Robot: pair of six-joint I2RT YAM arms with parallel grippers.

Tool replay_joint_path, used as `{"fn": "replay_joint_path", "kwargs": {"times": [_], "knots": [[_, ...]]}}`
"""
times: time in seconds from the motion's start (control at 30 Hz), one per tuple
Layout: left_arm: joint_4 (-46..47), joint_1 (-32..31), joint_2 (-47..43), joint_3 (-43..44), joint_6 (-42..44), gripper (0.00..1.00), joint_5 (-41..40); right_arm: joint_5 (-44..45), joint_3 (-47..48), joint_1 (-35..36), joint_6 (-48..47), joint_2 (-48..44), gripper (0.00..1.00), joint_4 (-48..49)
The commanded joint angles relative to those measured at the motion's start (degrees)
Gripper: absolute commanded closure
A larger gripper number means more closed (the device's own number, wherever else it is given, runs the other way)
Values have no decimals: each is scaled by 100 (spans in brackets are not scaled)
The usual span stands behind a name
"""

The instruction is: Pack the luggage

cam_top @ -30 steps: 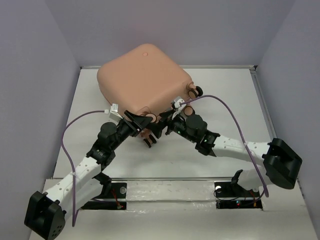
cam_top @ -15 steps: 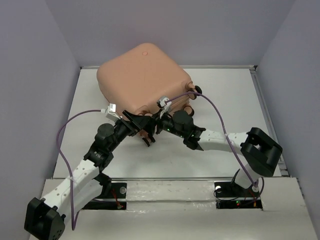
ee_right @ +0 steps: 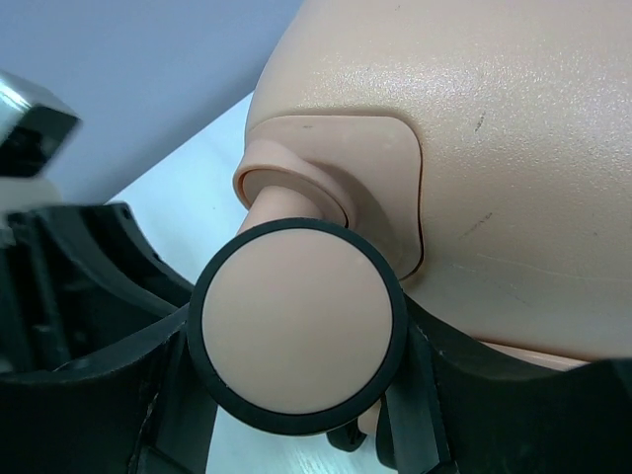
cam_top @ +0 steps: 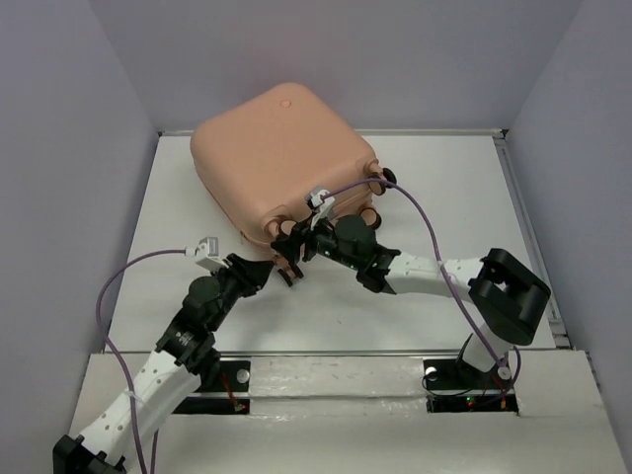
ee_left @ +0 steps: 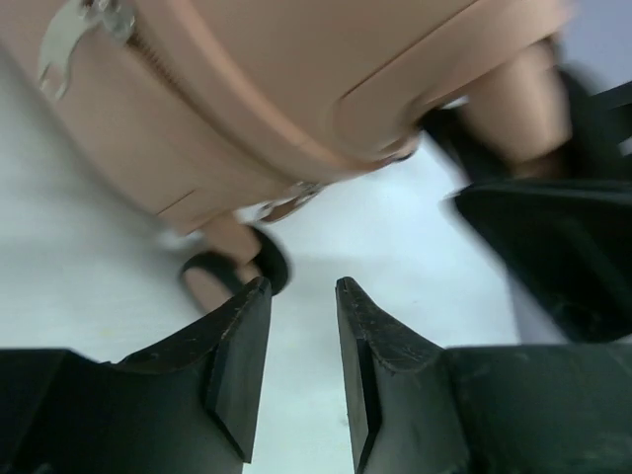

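The peach-pink luggage [cam_top: 281,158] lies shut on the white table, its round dimple [cam_top: 286,103] on top. In the left wrist view its shell [ee_left: 296,79] and a zipper pull [ee_left: 74,30] fill the top. My right gripper [cam_top: 293,244] is at the near corner; its fingers [ee_right: 427,395] press both sides of a caster wheel [ee_right: 296,326]. My left gripper [cam_top: 265,274] is just short of that corner, narrowly open and empty [ee_left: 301,288], with another caster wheel [ee_left: 232,272] ahead of its left finger.
Purple cables [cam_top: 434,232] loop over both arms. Grey walls stand on three sides of the table [cam_top: 454,197]. The right gripper's black body [ee_left: 553,247] sits close on the right in the left wrist view.
My left arm has drawn back toward the near left, away from the luggage. My right gripper has moved in to the near corner and closed around a wheel.
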Motion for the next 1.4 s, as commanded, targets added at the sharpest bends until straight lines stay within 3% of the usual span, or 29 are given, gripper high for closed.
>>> {"fn": "replay_joint_path", "kwargs": {"times": [0.0,0.5,0.9,1.13,1.37], "knots": [[641,-30,459,-268,459,57,-174,160,475,28,-65,-57,93,515],[2364,-48,2269,153,1154,52,-429,-112,432,28,67,31,93,585],[2637,-215,2823,540,1391,52,-728,-253,405,28,129,84,93,673],[2795,-513,3149,655,1357,70,-1360,-411,405,28,225,145,93,726],[2971,-953,3351,813,1189,75,-1949,-525,317,28,261,163,93,752]]}}
